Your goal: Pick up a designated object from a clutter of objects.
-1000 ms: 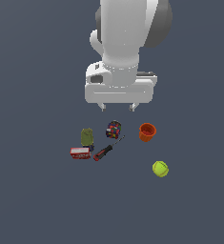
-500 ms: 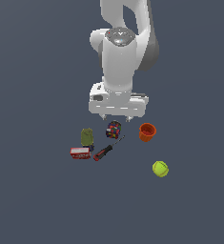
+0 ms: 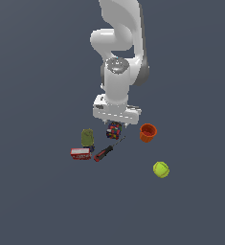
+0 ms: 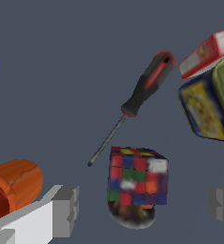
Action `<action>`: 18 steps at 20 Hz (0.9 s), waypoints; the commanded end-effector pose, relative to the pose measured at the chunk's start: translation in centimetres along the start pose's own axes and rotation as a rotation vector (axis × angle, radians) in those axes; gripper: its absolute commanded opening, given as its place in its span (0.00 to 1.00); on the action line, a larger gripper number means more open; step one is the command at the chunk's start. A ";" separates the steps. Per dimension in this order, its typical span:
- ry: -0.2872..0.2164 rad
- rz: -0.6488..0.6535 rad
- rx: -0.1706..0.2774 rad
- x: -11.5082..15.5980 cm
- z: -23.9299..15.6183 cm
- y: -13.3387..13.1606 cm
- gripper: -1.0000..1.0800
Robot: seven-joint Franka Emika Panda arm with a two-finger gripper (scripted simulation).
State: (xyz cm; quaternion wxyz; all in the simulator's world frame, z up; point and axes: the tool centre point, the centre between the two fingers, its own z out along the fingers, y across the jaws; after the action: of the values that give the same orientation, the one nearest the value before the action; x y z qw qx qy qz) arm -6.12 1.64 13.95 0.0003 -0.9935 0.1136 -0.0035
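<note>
Grey floor: arm lower than before, fingers (image 4: 144, 205) spread, straddling puzzle cube (image 4: 137, 177), apparently not touching.

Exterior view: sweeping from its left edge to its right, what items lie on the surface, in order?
Red box → olive-green can → screwdriver → puzzle cube, under the claw → orange cup → tennis ball.
</note>
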 end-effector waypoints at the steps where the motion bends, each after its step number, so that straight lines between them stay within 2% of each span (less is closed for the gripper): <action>1: -0.001 0.026 0.000 -1.0 1.5 0.3 0.96; 9: -0.006 0.072 -0.002 -3.1 4.0 0.9 0.96; 18: -0.007 0.075 -0.002 -3.3 4.6 1.0 0.96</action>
State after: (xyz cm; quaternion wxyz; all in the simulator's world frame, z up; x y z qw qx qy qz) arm -9.53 1.45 9.55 0.0000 -0.9885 0.1509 0.0001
